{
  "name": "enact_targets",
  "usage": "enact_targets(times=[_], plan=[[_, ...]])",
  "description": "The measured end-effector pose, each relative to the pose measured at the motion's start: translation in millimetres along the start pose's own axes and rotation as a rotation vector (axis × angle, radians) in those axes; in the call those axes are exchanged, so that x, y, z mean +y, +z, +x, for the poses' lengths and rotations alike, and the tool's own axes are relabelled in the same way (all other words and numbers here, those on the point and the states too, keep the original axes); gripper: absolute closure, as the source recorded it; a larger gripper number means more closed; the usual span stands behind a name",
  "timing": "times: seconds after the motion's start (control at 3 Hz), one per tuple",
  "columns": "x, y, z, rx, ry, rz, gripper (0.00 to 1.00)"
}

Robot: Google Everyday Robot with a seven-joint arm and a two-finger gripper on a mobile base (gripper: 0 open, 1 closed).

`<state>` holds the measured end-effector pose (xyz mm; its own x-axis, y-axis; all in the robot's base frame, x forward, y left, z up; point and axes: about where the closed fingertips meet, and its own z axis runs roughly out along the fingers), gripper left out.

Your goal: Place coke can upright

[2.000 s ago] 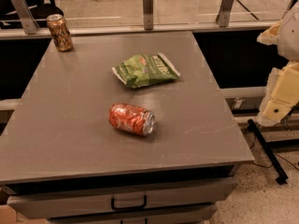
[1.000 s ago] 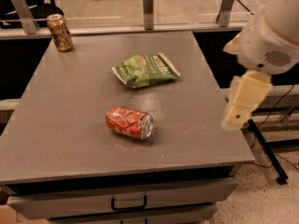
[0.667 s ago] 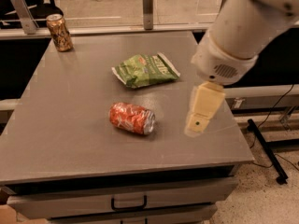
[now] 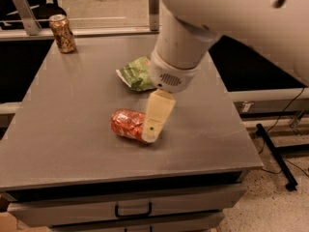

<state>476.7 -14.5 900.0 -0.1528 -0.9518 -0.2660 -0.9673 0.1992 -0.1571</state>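
Note:
The coke can (image 4: 127,123) is red-orange and lies on its side near the middle of the grey table (image 4: 63,129). My gripper (image 4: 153,125) hangs from the big white arm and comes down over the can's right end. Its cream finger (image 4: 157,114) covers that end, so the can's top is hidden. The can's left part shows clear of the gripper.
A green crinkled chip bag (image 4: 136,74) lies behind the can, partly hidden by my arm. A brown-gold patterned can (image 4: 63,33) stands upright at the far left corner. A drawer handle (image 4: 133,210) is below the front edge. A black stand leg (image 4: 276,154) is on the floor at right.
My arm has swung in from the right edge of the table leftward to the can's right end. The can, bag and brown-gold can have not moved.

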Motion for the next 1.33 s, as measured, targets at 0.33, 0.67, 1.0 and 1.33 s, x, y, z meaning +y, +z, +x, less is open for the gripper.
enact_targets(times=[0.33,0.67,1.0,1.33], plan=[[4,22,-19,0.023,0.030,-0.008,0.00],[11,40,-32,0.057,0.051,-0.009,0.00],[15,57,-35,0.092,0.085,-0.006,0.16],[18,65,-40,0.102,0.109,-0.007,0.39]])
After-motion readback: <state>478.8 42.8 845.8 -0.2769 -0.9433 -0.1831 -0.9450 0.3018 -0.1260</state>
